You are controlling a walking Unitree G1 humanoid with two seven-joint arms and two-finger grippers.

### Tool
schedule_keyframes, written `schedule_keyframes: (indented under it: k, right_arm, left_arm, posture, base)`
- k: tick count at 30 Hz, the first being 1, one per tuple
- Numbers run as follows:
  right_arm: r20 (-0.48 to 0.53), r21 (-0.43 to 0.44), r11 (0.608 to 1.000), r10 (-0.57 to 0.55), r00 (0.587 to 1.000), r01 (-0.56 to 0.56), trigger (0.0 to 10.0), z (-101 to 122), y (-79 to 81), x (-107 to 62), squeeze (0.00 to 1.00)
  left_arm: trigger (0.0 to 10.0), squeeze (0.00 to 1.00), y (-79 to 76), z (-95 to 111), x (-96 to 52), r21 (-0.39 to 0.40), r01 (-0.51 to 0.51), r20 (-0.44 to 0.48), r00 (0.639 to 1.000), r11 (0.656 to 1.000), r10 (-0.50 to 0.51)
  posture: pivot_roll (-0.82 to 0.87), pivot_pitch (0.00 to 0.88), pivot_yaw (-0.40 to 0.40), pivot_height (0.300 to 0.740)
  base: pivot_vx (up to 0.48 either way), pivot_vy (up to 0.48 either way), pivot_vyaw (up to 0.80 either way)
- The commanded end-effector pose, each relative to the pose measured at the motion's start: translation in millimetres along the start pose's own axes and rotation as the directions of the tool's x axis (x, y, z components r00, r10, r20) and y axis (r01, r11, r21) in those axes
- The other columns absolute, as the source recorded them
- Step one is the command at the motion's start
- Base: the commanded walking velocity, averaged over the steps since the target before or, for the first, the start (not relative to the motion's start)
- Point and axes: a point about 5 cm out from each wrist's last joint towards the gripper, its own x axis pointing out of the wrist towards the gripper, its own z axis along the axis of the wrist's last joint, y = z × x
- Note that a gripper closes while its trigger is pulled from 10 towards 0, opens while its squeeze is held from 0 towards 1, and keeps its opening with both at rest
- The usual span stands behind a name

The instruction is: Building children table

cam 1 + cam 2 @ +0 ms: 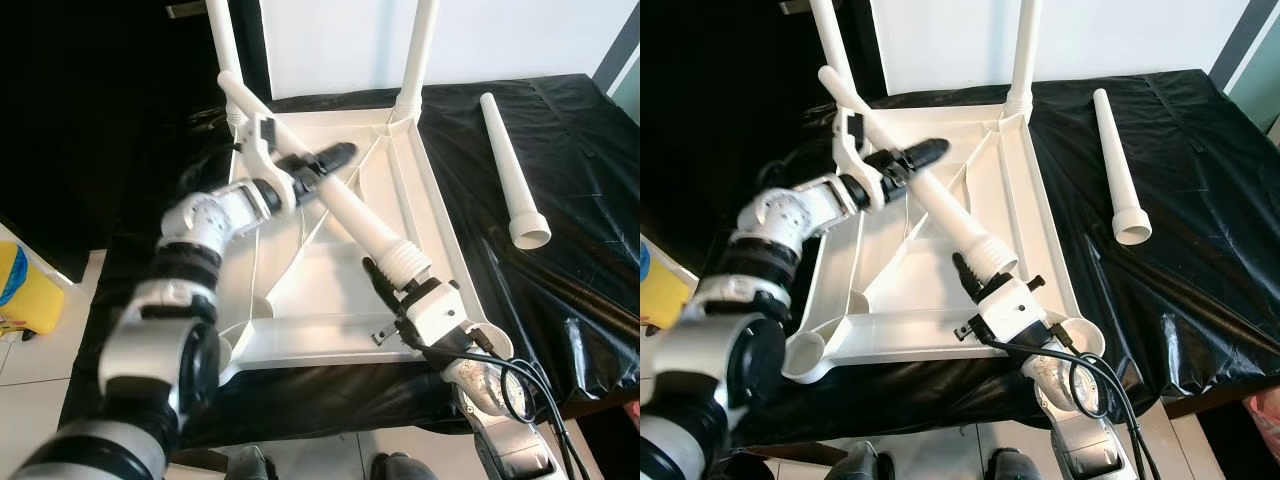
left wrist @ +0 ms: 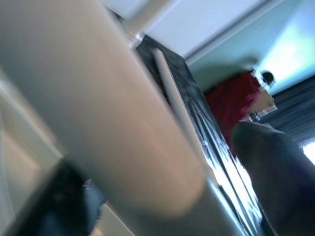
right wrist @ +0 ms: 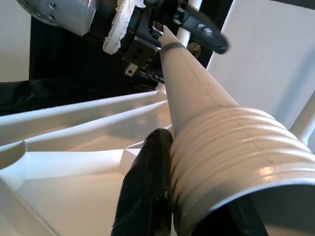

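Observation:
A white plastic tabletop (image 1: pixel 440 210) lies upside down on a black-covered table. Two white legs (image 1: pixel 222 40) (image 1: pixel 420 50) stand upright in its far corners. A third white leg (image 1: pixel 350 210) lies slanted across the underside, held at one end. My left gripper (image 1: pixel 335 168) is open around its thin upper part, one black finger (image 1: pixel 930 150) lying over it. My right gripper (image 1: pixel 388 272) is shut on the ribbed, wide end (image 3: pixel 226 147), with a black finger (image 3: pixel 147 187) pressed against the threads. A fourth leg (image 1: pixel 510 165) lies loose on the black cloth to the right.
The near-left corner socket (image 1: pixel 810 350) of the tabletop is open. Black cables (image 1: pixel 520 385) loop off my right forearm at the table's front edge. A yellow object (image 1: pixel 20 285) sits on the floor at left. White wall stands behind the table.

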Motion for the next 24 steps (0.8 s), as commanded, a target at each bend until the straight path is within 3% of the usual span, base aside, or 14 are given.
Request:
schedule_keyframes:
  k: [1,5,11,12,14,15,24]
  right_arm:
    - [-0.014,0.006,1.0,0.021,1.0,-0.021,10.0,-1.3,3.4,-2.9,0.0]
    - [-0.009,0.0,1.0,0.029,1.0,-0.029,10.0,-0.3,4.7,-3.8,0.0]
    - [-0.003,0.003,1.0,0.003,1.0,-0.003,10.0,0.9,2.9,-4.3,0.0]
    - [0.0,0.005,1.0,-0.009,1.0,0.009,10.0,1.4,1.9,-4.3,0.84]
    - [0.0,0.005,1.0,-0.009,1.0,0.009,10.0,1.4,1.9,-4.3,0.84]
    - [0.005,0.008,1.0,-0.02,1.0,0.02,10.0,2.0,1.1,-4.4,1.0]
    - [-0.012,0.017,0.997,-0.073,0.997,0.073,10.0,-0.1,0.4,-13.4,1.0]
  left_arm:
    - [0.0,0.0,3.8,4.7,-0.9,-0.021,-0.023,0.026,0.999,1.0,0.023]
    - [0.0,0.0,9.1,13.0,-3.1,-0.116,-0.045,0.07,0.996,0.992,0.053]
    - [0.0,0.0,13.8,17.6,-4.0,-0.189,-0.073,0.092,0.992,0.979,0.092]
    - [0.0,0.0,14.7,18.9,-4.5,-0.207,-0.074,0.1,0.99,0.975,0.096]
    - [0.0,0.0,14.7,18.9,-4.5,-0.207,-0.074,0.1,0.99,0.975,0.096]
    - [0.0,0.0,15.7,19.8,-5.0,-0.219,-0.08,0.102,0.989,0.972,0.104]
    - [0.0,0.0,25.4,25.5,-11.8,-0.283,-0.116,0.139,0.977,0.952,0.161]
  posture:
    - [-0.02,0.114,0.032,0.74]
    - [-0.03,0.112,0.033,0.74]
    - [-0.03,0.108,0.034,0.74]
    - [-0.03,0.108,0.034,0.74]
    - [-0.03,0.108,0.034,0.74]
    - [-0.03,0.105,0.034,0.74]
    - [-0.02,0.097,0.03,0.74]
  base:
    - [0.0,0.0,0.0]
    - [0.0,0.0,0.0]
    - [0.0,0.0,0.0]
    - [0.0,0.0,0.0]
    - [0.0,0.0,0.0]
    - [0.0,0.0,0.0]
    - [0.0,0.0,0.0]
